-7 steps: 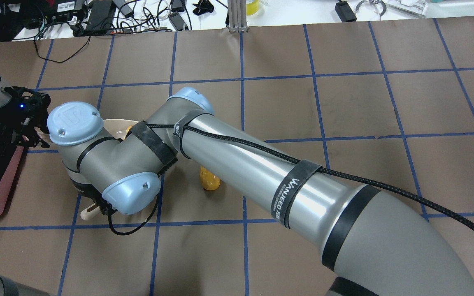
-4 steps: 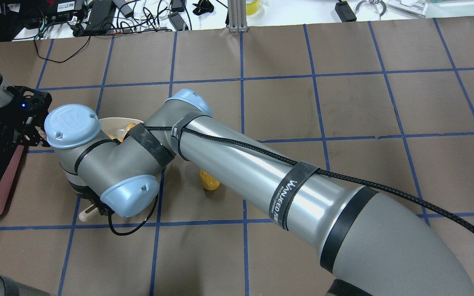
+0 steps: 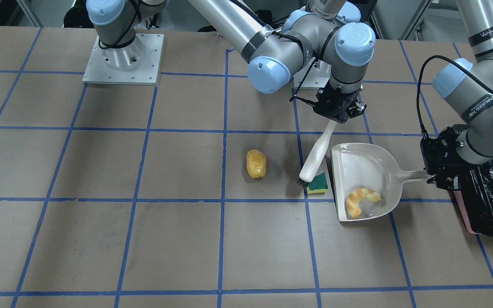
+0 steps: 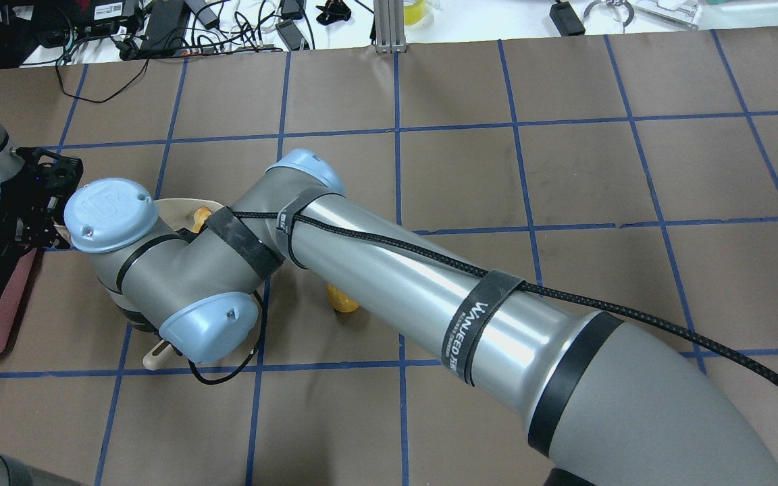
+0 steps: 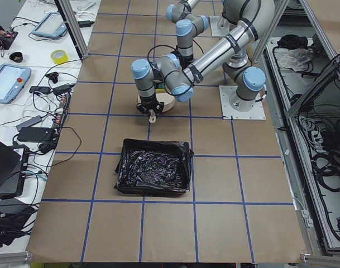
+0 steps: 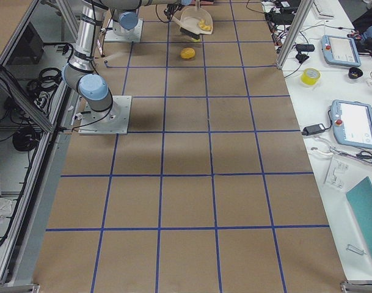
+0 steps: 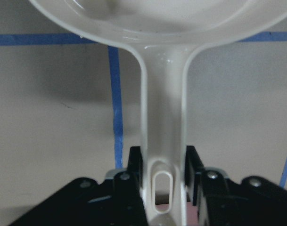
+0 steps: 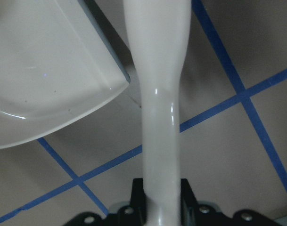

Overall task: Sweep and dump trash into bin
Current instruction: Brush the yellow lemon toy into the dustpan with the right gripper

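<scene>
Right gripper (image 3: 335,117) grasps brush (image 3: 315,156), left gripper (image 3: 432,175) grasps dustpan (image 3: 357,164); croissant (image 3: 360,200) inside, sponge (image 3: 318,183) at lip, potato (image 3: 256,163) unswept, bin (image 3: 490,192) dump pending.

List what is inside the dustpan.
Only the croissant lies inside the dustpan. The sponge sits just outside its open edge, by the brush. In the overhead view the right arm covers most of the pan.

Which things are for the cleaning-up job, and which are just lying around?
For the job: brush, dustpan, croissant, sponge, potato, bin.
Just lying about: tape roll, tablet, power adapter.
</scene>
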Robot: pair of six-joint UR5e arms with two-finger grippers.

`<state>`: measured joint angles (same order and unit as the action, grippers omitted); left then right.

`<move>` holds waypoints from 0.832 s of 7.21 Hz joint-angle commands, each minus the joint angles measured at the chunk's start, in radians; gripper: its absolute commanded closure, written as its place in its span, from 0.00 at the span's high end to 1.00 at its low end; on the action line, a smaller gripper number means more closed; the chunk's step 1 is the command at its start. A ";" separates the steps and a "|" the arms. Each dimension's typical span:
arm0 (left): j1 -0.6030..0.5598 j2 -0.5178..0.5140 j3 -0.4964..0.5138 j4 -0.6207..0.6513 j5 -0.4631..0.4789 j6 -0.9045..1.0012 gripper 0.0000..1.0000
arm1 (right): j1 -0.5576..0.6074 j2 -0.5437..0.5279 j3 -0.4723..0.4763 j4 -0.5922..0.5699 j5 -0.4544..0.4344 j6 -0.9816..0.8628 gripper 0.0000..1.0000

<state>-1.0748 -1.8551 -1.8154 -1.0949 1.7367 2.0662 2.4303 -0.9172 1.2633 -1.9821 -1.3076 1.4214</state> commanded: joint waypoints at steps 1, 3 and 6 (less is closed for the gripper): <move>-0.037 0.026 -0.060 0.074 0.014 -0.012 0.00 | -0.002 0.000 0.007 0.017 -0.016 -0.024 0.00; -0.080 0.043 -0.064 0.081 0.014 -0.017 0.00 | 0.001 0.008 0.030 0.005 -0.019 -0.056 0.00; -0.089 0.060 -0.081 0.082 0.012 -0.009 0.00 | -0.002 0.030 0.059 -0.006 -0.073 -0.136 0.00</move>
<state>-1.1617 -1.8013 -1.8891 -1.0129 1.7492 2.0541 2.4288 -0.9016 1.3168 -1.9833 -1.3685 1.3161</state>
